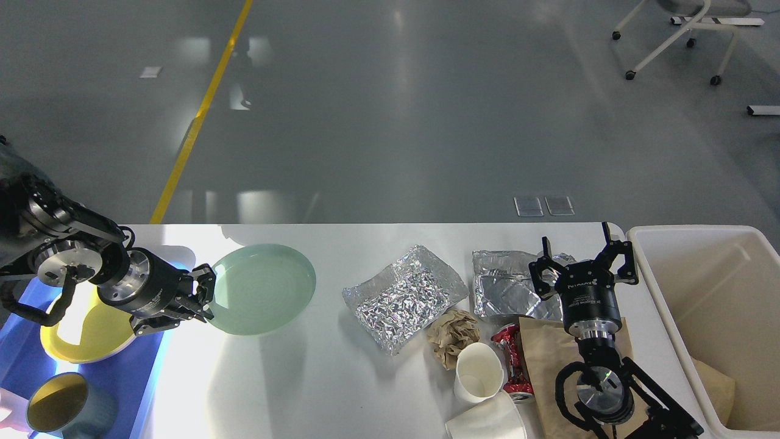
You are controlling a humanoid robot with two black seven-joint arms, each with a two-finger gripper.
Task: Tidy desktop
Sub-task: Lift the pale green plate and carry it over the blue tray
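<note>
**Left claw on green plate, right claw spread over foil**

You see the desktop (341,378) filling the lower half of the view: white, smooth, matte, far corner rounded, with a bright glare patch on its left part. It runs between a blue tray (24,360) on the left and a beige bin (664,292) on the right.

Your left gripper (206,296) is clamped on the left rim of a pale green plate (265,296), which looks tilted off the surface. In the tray sit a yellow plate (91,332) and a dark mug (67,405) with a yellow inside.

Your right gripper (585,259) hangs with fingers spread wide, holding nothing, over a flattened foil tray (506,286). Left of that lies a crumpled foil sheet (402,296). Nearer you, a cluster: a brown paper ball (454,335), a white paper cup (478,372) standing upright, a second paper cup (487,421) at the bottom edge, a crushed red can (512,360) and a brown paper bag (542,366) partly under the right arm. Something brown lies in the bin's bottom, can't tell what.
</note>
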